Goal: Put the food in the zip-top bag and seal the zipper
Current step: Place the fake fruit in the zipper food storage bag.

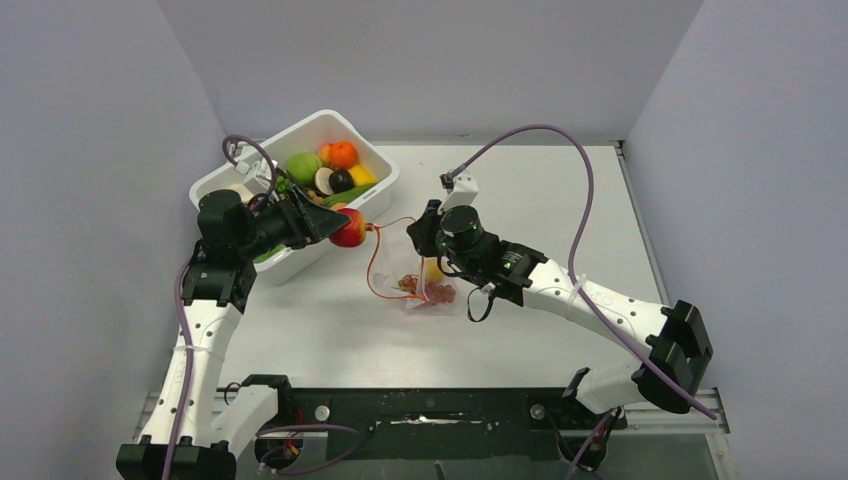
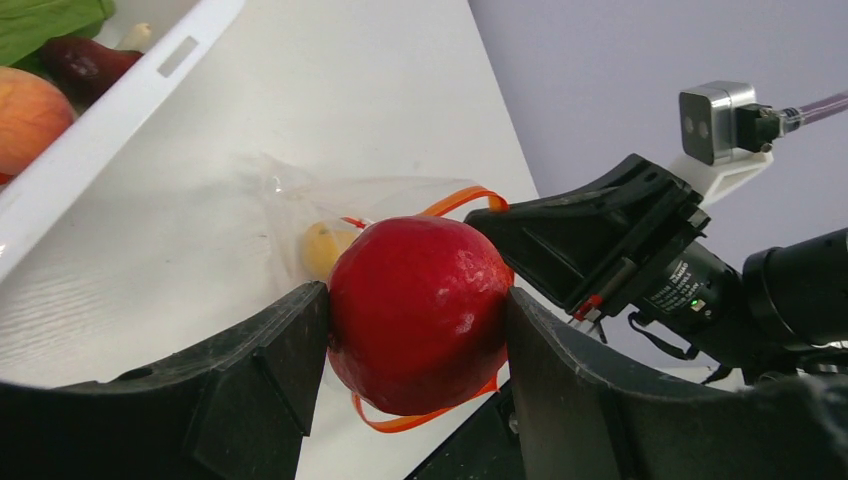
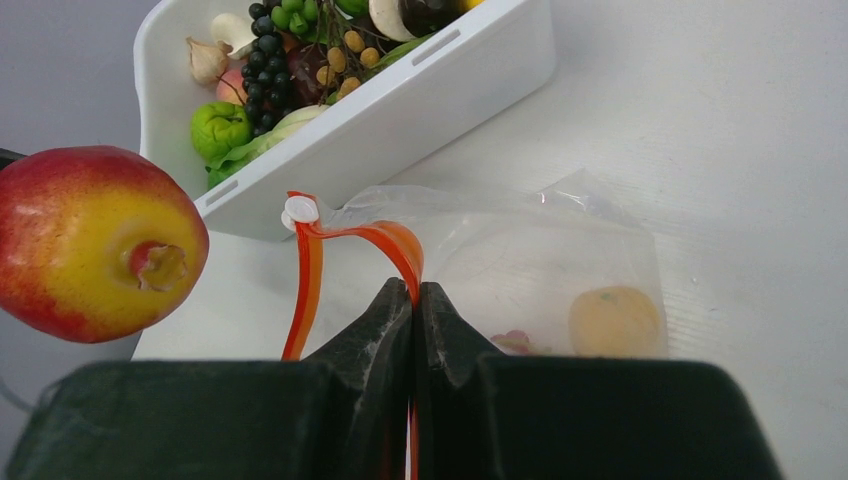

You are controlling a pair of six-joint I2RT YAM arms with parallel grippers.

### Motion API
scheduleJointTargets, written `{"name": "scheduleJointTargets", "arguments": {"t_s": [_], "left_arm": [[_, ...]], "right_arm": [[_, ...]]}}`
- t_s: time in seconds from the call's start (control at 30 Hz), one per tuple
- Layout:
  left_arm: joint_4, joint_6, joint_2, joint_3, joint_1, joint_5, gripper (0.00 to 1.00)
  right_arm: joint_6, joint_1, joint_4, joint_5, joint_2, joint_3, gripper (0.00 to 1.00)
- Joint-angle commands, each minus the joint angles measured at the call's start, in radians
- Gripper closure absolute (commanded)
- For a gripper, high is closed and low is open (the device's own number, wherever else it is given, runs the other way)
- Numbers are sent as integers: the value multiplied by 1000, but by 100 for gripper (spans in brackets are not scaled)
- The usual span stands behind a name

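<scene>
White surface [image 1: 560, 200], grey walls [image 1: 430, 60] on three sides, white bin [image 1: 372, 188] of toy food at far left. The zip-top bag [image 1: 425, 285] lies just right of the bin, some food inside. Along the bin's near side, left tool [image 1: 335, 224] is spread wide, clamping a red pomegranate [image 2: 420, 310] between bin and bag. Angled toward the bin, right tool [image 3: 413, 300] is pinched fully closed on the zipper [image 3: 312, 262].
</scene>
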Motion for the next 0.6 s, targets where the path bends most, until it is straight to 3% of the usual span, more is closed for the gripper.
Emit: {"name": "scheduleJointTargets", "arguments": {"t_s": [0.0, 0.23, 0.57], "left_arm": [[119, -63, -23, -19, -25, 42, 59], [181, -102, -37, -122, -129, -25, 60], [210, -103, -8, -157, -230, -109, 60]], "right_arm": [[19, 10, 88, 0, -8, 57, 100], [21, 9, 100, -2, 1, 56, 100], [33, 9, 113, -20, 0, 46, 100]]}}
